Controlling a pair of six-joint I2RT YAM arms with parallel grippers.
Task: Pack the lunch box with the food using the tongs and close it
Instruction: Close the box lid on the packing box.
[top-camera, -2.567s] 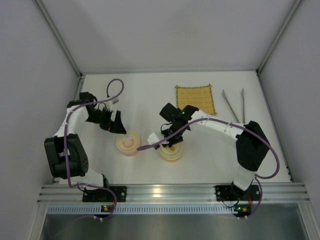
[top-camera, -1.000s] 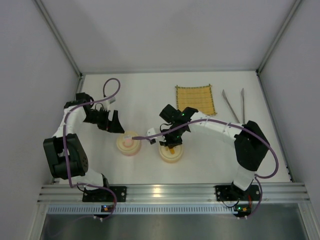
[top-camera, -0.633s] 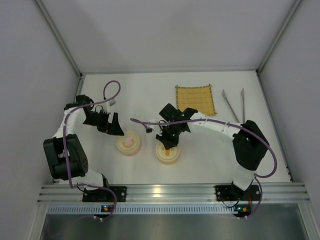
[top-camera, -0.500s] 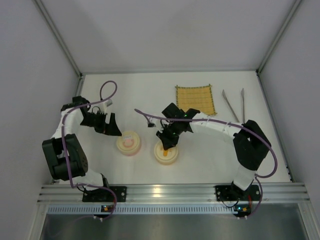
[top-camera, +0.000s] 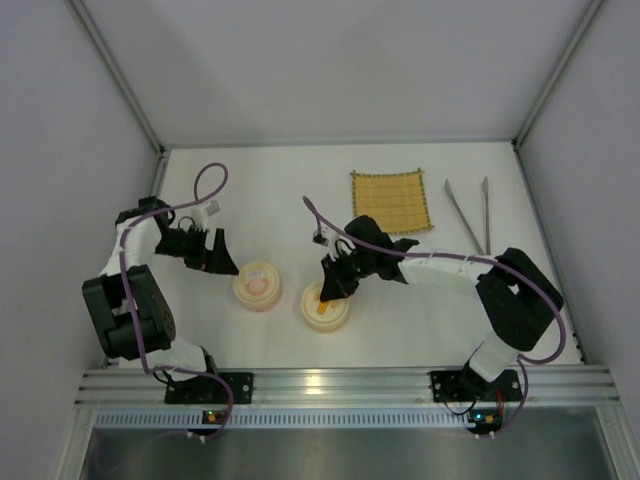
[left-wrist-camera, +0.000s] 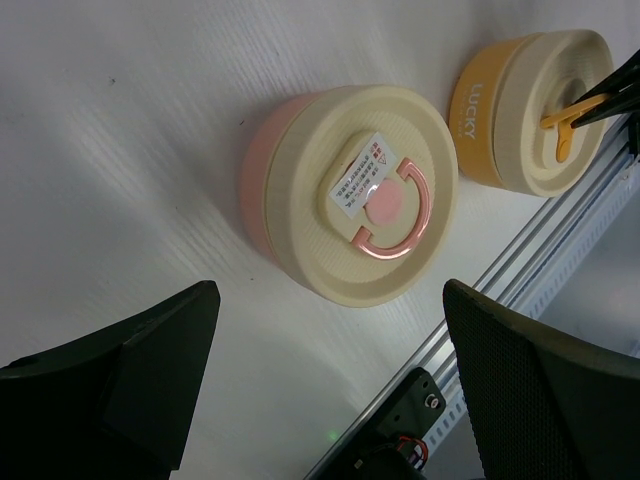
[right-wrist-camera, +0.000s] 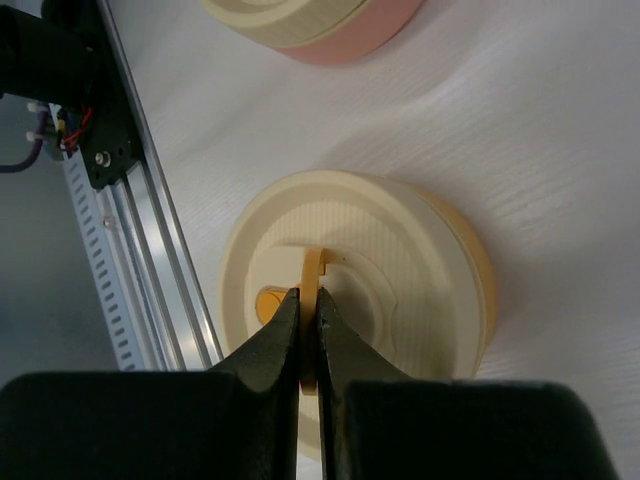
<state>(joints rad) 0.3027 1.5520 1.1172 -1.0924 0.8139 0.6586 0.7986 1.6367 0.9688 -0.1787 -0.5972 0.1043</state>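
Our right gripper (right-wrist-camera: 308, 306) pinches the orange ring handle (right-wrist-camera: 312, 268) on the cream-lidded orange round tub (right-wrist-camera: 472, 268), while our left gripper (left-wrist-camera: 328, 300) stands spread wide near the pink cream-lidded round tub (left-wrist-camera: 256, 185).

My gripper (right-wrist-camera: 308, 302) pinches the orange handle (right-wrist-camera: 311, 266) on the cream lid (right-wrist-camera: 400, 262). A pink box (right-wrist-camera: 345, 35) sits nearby.

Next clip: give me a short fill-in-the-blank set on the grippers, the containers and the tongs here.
1. The right gripper is shut on the lid handle of the ____ container.
2. The left gripper hangs ____ near the pink container.
3. In the top view, the tongs lie to the ____ of the yellow mat.
Missing words: orange; open; right.
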